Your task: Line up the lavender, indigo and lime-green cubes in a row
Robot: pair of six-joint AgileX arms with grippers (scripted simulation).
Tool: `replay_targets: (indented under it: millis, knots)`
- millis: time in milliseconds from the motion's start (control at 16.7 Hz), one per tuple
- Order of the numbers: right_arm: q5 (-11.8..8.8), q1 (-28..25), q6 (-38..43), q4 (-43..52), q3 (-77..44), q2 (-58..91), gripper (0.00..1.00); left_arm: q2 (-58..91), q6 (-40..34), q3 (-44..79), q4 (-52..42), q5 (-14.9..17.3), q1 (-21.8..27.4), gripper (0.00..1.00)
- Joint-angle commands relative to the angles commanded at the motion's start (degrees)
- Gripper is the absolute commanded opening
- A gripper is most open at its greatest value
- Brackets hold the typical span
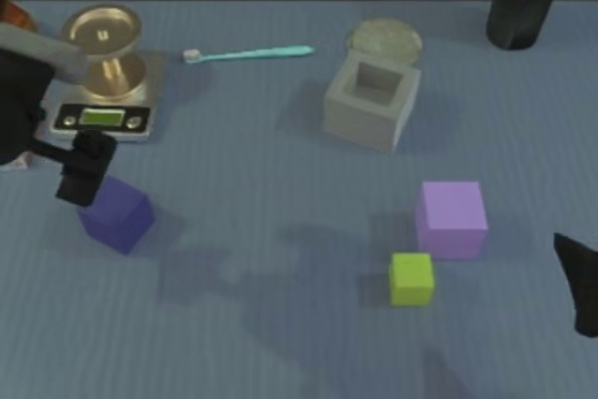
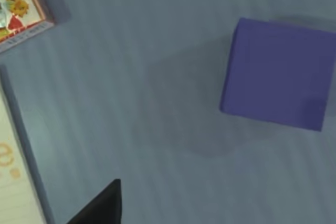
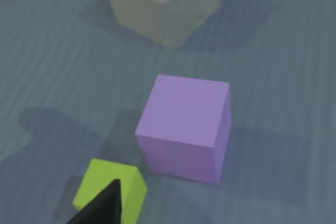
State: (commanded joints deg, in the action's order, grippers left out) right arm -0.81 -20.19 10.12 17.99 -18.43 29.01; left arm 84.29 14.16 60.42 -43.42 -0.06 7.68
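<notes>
Black left hand [image 1: 84,170] hovers over indigo [image 1: 118,214], tilted.

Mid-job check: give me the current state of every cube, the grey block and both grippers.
indigo cube: on table, left side, not gripped.
lavender cube: on table, right side.
lime-green cube: close beside lavender, front-left.
grey hollow block: upright, hollow empty.
left gripper: over indigo's edge.
right gripper: right edge, holding nothing.

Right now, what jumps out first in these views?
The lavender cube at the table's right, with the small lime-green cube just beside it. Far left sits the indigo cube, the left end effector hovering at its edge. A grey hollow block stands behind the lavender one.
</notes>
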Motion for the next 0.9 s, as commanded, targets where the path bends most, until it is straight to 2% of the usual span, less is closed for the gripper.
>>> replay_targets:
  millis: [240, 480, 660, 900]
  knots:
    - [0.3, 9.5, -5.7, -9.2, 11.2, -15.8, 1.0, 17.0, 2.9, 12.8, -9.0, 0.1, 1.6, 1.0]
    - [0.7, 17.3, -9.3, -16.1, 17.2, -25.9, 1.0, 28.3, 4.7, 21.5, -14.4, 0.1, 2.6, 1.0]
    - [0.8, 19.6, -10.1, -18.0, 18.4, -29.0, 1.0, 30.9, 5.2, 23.9, -15.7, 0.1, 2.9, 1.0]
    - [0.8, 19.6, -10.1, -18.0, 18.4, -29.0, 1.0, 30.8, 5.2, 23.8, -15.6, 0.1, 2.6, 1.0]
